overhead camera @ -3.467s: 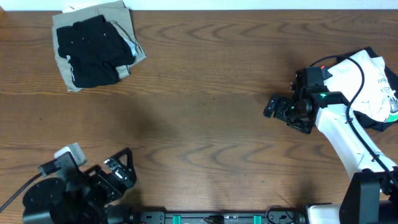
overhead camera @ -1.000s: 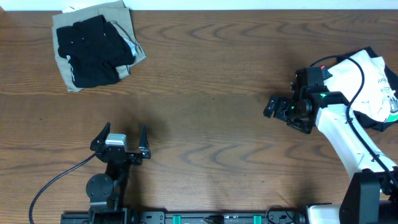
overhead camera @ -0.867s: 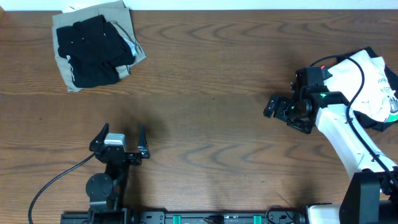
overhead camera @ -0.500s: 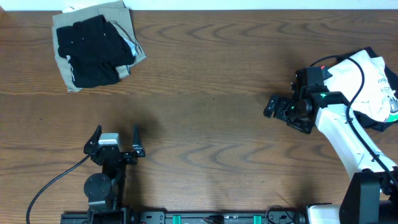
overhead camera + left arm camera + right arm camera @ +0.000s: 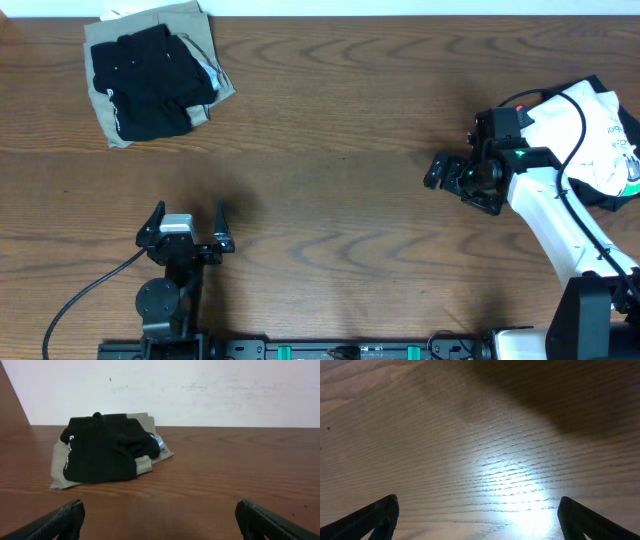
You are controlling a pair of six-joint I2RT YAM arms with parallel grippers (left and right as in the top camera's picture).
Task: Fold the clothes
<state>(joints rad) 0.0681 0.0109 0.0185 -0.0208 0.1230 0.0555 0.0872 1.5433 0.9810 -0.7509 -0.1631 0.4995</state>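
Over in the far left corner of the desk (image 5: 330, 150) the black T-shirt (image 5: 145, 80) lies bunched on top of the flat khaki piece (image 5: 170, 22), and the left gripper (image 5: 188, 212) sits well apart from that pile near the front edge, facing it, jaws spread wide with nothing between them. On the right side the right gripper (image 5: 436, 172) hangs over bare wood, its fingers (image 5: 365, 520) likewise far apart and empty, while the white printed top (image 5: 600, 130) lies crumpled at the right edge of the desk, behind that arm
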